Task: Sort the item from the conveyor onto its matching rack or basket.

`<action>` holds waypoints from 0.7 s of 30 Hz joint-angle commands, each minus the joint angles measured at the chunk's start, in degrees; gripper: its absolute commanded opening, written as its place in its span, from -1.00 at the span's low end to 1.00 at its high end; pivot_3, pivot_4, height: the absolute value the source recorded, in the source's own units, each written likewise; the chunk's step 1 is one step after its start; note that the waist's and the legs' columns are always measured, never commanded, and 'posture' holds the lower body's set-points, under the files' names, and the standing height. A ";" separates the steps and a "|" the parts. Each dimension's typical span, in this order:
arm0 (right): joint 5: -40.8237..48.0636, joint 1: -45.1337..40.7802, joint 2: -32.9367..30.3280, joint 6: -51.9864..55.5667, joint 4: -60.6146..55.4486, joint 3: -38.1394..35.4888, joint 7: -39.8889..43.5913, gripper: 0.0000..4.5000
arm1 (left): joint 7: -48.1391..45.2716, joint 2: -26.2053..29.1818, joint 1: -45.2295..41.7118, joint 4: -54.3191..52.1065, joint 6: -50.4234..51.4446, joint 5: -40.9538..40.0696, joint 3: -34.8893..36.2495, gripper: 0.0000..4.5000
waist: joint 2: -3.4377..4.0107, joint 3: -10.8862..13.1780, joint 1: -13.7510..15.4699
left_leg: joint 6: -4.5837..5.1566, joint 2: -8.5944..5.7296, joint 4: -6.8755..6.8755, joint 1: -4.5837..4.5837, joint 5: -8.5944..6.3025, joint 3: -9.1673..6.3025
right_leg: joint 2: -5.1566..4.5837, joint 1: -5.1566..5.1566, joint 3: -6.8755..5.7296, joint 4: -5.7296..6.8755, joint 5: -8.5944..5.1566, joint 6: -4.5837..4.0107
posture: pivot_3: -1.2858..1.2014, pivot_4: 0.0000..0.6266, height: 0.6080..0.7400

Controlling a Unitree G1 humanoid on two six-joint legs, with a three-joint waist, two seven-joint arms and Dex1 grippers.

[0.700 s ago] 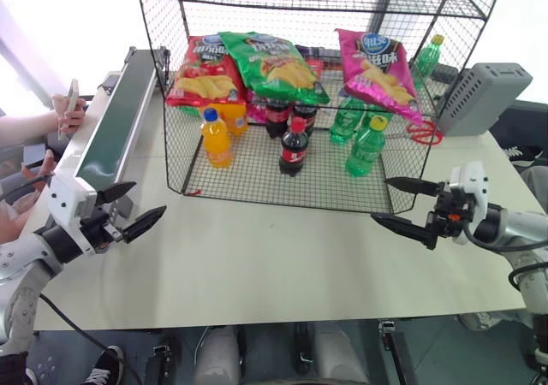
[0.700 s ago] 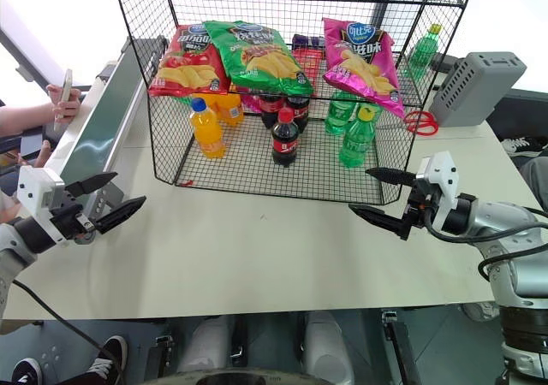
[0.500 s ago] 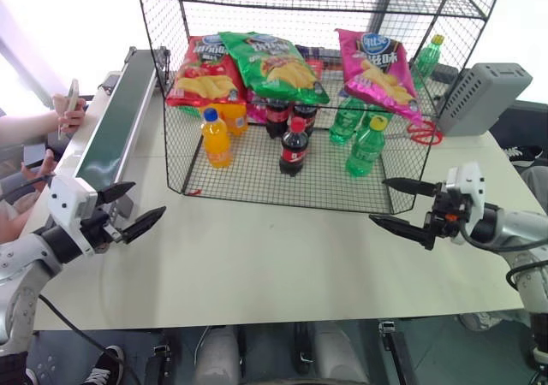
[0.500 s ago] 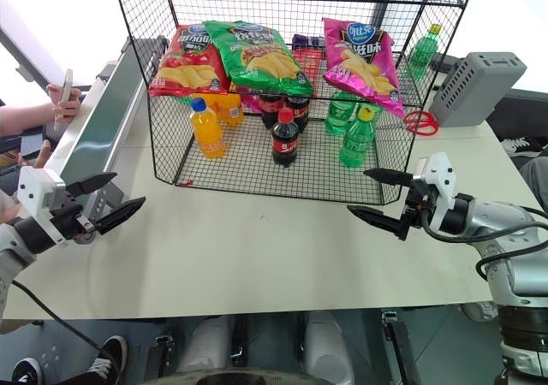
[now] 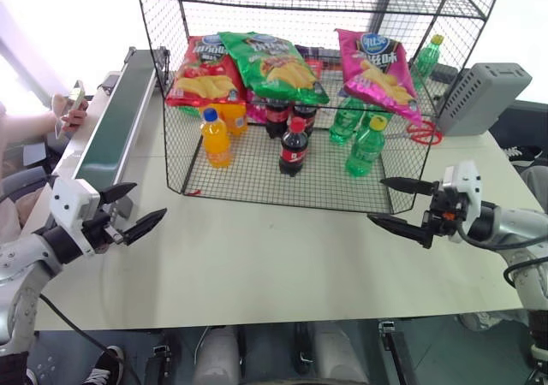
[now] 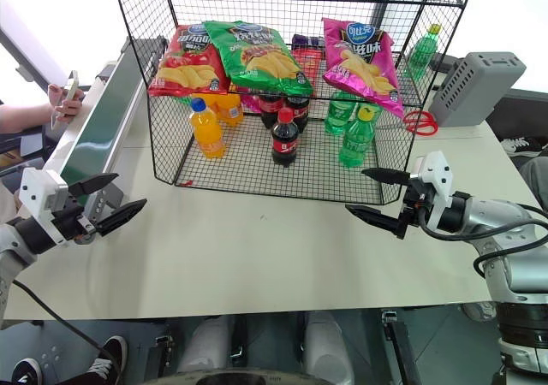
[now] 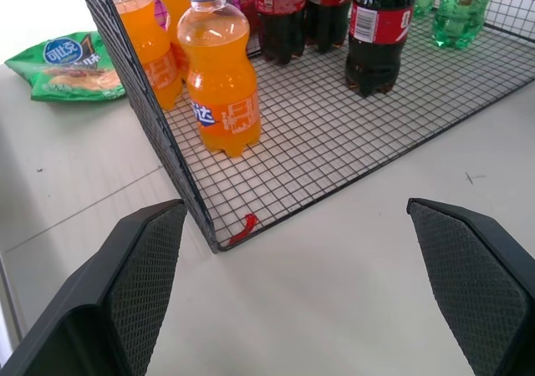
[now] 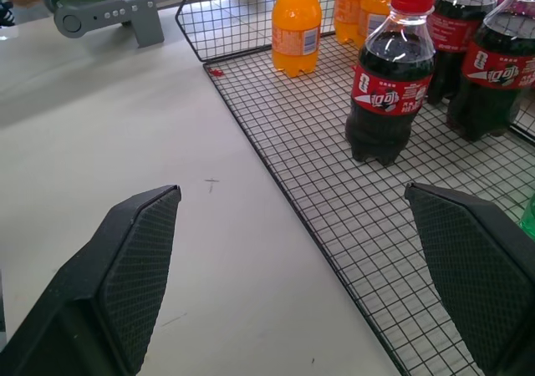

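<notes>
Pink bag [image 5: 378, 70] on rack [image 5: 257, 175]

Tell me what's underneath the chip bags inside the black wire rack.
Below the bags in the black wire-mesh rack stand orange soda bottles, dark cola bottles and green bottles. The bags hide the tops of the bottles further back.

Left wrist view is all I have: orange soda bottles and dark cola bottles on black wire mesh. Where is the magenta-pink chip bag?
Observer: The glossy magenta-pink chip bag lies on the black wire-mesh rack, on the tier above the green bottles, at the right end.
Operator: Where is the conveyor?
Observer: The long conveyor with the dark green belt runs along the rack's left side.
Operator: And the right gripper?
Observer: The right gripper hovers open near the rack's front right corner, holding nothing.
</notes>
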 commanded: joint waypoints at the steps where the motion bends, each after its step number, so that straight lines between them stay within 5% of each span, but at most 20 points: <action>1: 0.32 -1.07 0.10 -0.89 -0.40 -0.51 0.13 0.99 | 0.11 0.02 -0.39 -0.53 -0.78 0.13 0.54 1.00 | 0.00 0.00 0.00 | 0.00 0.00 0.00 0.00 0.00 0.00 | 0.00 0.00 0.00 0.00 0.00 0.00 | 0.03 -0.52 1.00; 21: -0.42 -2.15 0.20 -1.83 0.22 0.53 -0.08 0.99 | 0.03 -0.76 0.13 -0.78 -1.22 0.99 -0.28 1.00 | 0.00 0.00 0.00 | 0.00 0.00 0.00 0.01 0.00 0.00 | 0.00 0.00 0.00 0.01 0.00 0.00 | 0.03 -0.52 1.00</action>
